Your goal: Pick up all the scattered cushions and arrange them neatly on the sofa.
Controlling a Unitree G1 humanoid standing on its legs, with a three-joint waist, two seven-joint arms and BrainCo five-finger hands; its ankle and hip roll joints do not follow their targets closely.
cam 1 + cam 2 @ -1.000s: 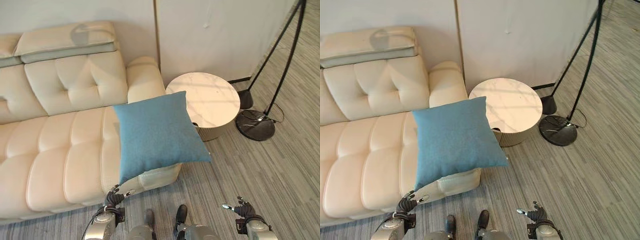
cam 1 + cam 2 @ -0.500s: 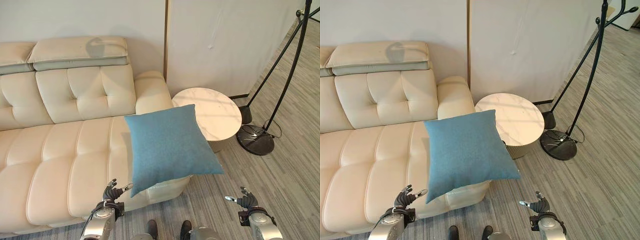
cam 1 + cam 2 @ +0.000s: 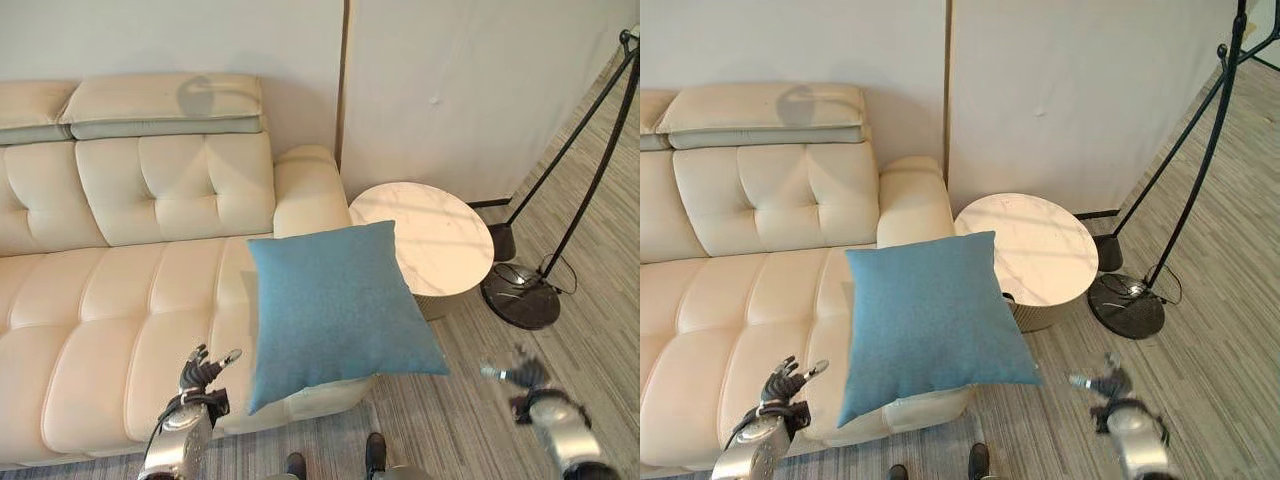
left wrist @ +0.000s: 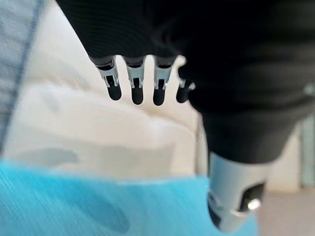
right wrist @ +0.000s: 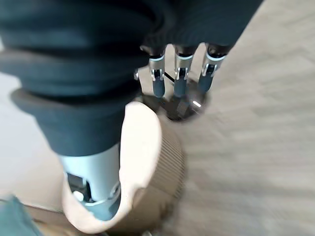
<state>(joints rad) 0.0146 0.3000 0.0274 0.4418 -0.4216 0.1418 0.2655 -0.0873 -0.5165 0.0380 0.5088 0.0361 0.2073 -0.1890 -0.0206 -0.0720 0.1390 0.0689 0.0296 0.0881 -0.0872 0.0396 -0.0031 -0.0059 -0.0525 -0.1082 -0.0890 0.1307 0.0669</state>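
Left eye view: a square blue fabric cushion [image 3: 335,305] lies tilted on the right end of the cream tufted leather sofa [image 3: 110,290], one corner hanging out over the striped grey carpet floor [image 3: 470,410]. The left robot hand [image 3: 200,372] hovers over the seat, just beside the cushion's lower left corner but apart from it, fingers spread and holding nothing. The right robot hand [image 3: 522,373] hangs over the floor, well apart from the cushion, fingers loose and empty. A round side table with a pale marble top [image 3: 425,235] stands between the sofa arm and the black disc base of a floor lamp [image 3: 522,297].

Right eye view: same layout. The cushion [image 3: 930,320] overlaps the seat front; the left robot hand [image 3: 783,380] sits over the seat, near the cushion's left edge. The right robot hand [image 3: 1108,382] is over the carpet, in front of the side table [image 3: 1030,245].

Left wrist view: the left robot hand's fingers [image 4: 137,93] point straight and relaxed at the cream sofa leather [image 4: 98,132]; the blue cushion fabric [image 4: 98,206] lies close under the thumb, not gripped.

Right wrist view: the right robot hand's fingers [image 5: 181,86] are straight and empty, pointing toward the lamp base [image 5: 179,108]; the ribbed side of the table [image 5: 170,172] shows past the thumb.
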